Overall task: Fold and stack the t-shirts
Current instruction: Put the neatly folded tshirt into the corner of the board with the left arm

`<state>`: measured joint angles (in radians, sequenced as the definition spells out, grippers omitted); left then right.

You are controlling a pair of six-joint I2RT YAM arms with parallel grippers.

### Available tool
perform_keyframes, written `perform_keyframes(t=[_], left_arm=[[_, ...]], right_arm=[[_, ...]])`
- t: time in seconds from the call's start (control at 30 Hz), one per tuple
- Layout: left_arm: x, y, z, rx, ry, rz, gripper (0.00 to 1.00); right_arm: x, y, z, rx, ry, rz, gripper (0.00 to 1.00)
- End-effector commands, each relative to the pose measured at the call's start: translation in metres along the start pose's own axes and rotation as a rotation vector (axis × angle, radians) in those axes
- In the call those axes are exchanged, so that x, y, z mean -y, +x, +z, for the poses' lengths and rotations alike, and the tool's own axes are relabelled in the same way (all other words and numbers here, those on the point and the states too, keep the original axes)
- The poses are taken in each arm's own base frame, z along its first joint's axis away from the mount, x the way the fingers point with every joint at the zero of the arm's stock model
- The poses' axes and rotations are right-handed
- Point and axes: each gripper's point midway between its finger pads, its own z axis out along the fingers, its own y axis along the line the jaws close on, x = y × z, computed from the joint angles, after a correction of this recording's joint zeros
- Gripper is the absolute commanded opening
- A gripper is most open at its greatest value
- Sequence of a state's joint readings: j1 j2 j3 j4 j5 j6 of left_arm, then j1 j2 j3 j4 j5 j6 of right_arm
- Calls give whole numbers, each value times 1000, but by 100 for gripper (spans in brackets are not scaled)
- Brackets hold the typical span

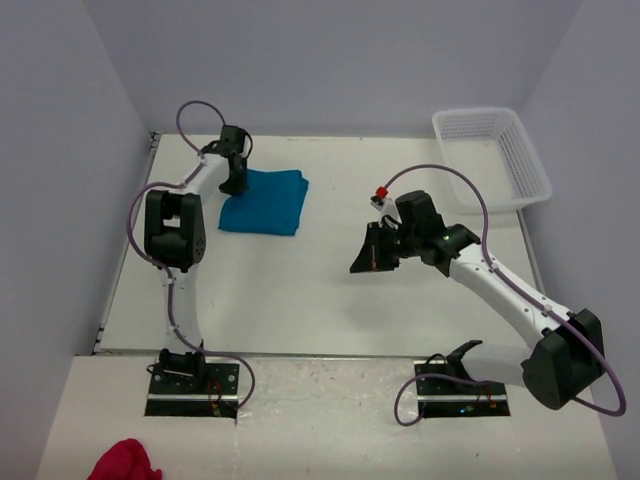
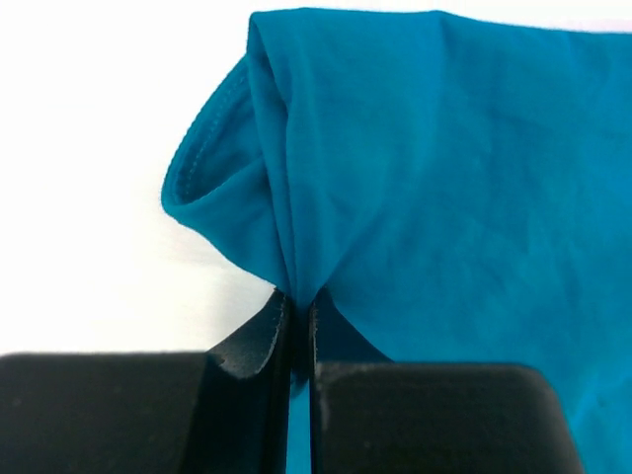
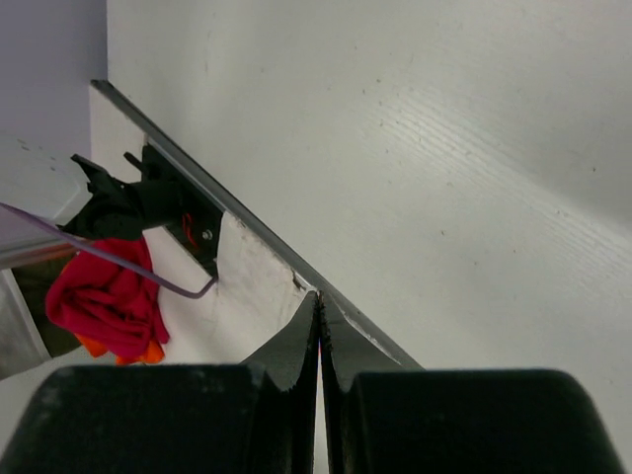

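- Found the teal-blue t-shirt (image 1: pixel 265 203) at the far left of the bench (image 1: pixel 330 300), lying flat as a compact, roughly rectangular packet.
- Saw the left hand (image 1: pixel 237 183) clenched on the packet's left edge, with a thin pinch of fabric drawn up between the jaws and a stitched hem looping out beside it.
- Judged the edge grip as a way to lift that layer over for another fold, or to tug the packet square; could not tell which.
- Flagged a risk: with so thin a pinch, might peel only the top layer and open the fold.
- Saw the right hand (image 1: pixel 372 255) clenched on nothing, held above the bench right of centre, well apart from the shirt. Probably parked clear of the left arm's work.
- Noted a white mesh basket (image 1: pixel 530 170) at the far right corner, apart from both hands.
- Noted a crumpled red cloth (image 1: pixel 125 462) on the near ledge by the left arm's base, off the bench. Possibly the next garment; could not tell its type.
- Rated the task part-way: one shirt nearly folded, nothing stacked.
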<state>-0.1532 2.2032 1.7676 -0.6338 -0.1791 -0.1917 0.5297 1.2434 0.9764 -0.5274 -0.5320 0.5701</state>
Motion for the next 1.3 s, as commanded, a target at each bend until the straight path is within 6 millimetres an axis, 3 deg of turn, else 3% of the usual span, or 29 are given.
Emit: perform_keyframes(t=[0.0,0.03,0.33,0.5,0.63,0.67,0.93,1.27], left_arm=[[-36,-26,-4,20,-132,58,0],[-41,-41,-6,51,-136,58,0],[-86,-79,18,93,-238,57,0],[-120,-100,17,165,-301,8,0],[-131,-119,13,236,-358,34,0],[-149,-119,14,236,-390,18,0],[-189,-136,20,298,-473,26,0],[-207,-150,32,351,-513,41,0]], right_arm=[[9,16,-8,-21,40,-25,0],[11,16,-9,-21,45,-28,0],[16,37,-14,-58,45,-28,0],[19,41,-17,-62,56,-20,0],[16,39,-21,-56,64,-27,0],[17,38,-23,-49,74,-27,0],[17,40,-33,-14,101,-3,0],[21,43,-35,-22,130,37,0]])
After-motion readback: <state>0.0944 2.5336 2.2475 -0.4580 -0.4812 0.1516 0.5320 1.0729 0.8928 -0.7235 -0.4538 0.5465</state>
